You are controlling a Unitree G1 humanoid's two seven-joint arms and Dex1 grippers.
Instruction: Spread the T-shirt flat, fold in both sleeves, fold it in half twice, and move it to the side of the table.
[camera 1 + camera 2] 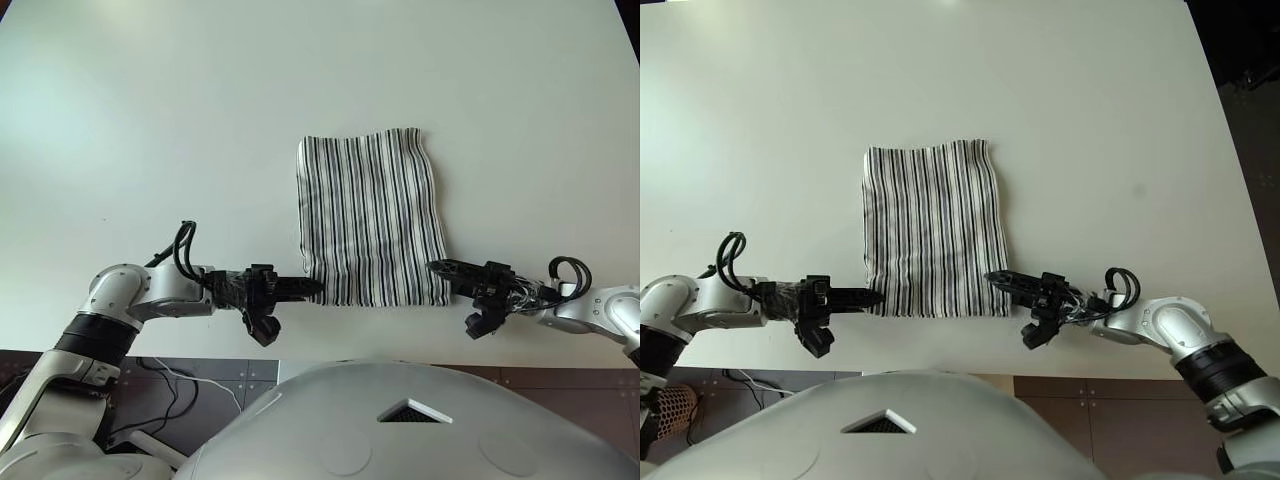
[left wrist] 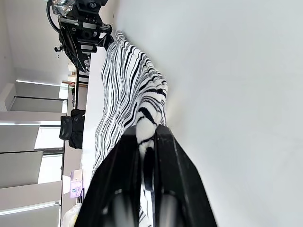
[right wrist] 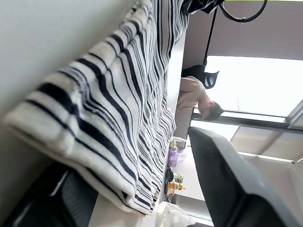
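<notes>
A striped T-shirt point(image 1: 370, 215) lies as a neat, upright rectangle just right of centre on the white tabletop point(image 1: 150, 120), its lower edge close to the near rim at the bottom of the frame. No sleeves show at either side, so the spreading and the sleeve folds look finished, and the compact shape suggests at least one of the two halving folds is done too. The left gripper point(image 1: 310, 288) sits at the cloth's lower left corner, and its wrist view shows the fingers point(image 2: 173, 161) drawn narrow with a pinch of striped fabric between them. The right gripper point(image 1: 440, 267) is at the lower right corner, and its wrist view shows the fingers point(image 3: 227, 170) standing well apart, with the layered hem lying between them and not yet clamped. With both arms posted at the near corners, the step in hand appears to be taking up that edge for another fold. That fold and the move to the side of the tabletop appear to remain.
</notes>
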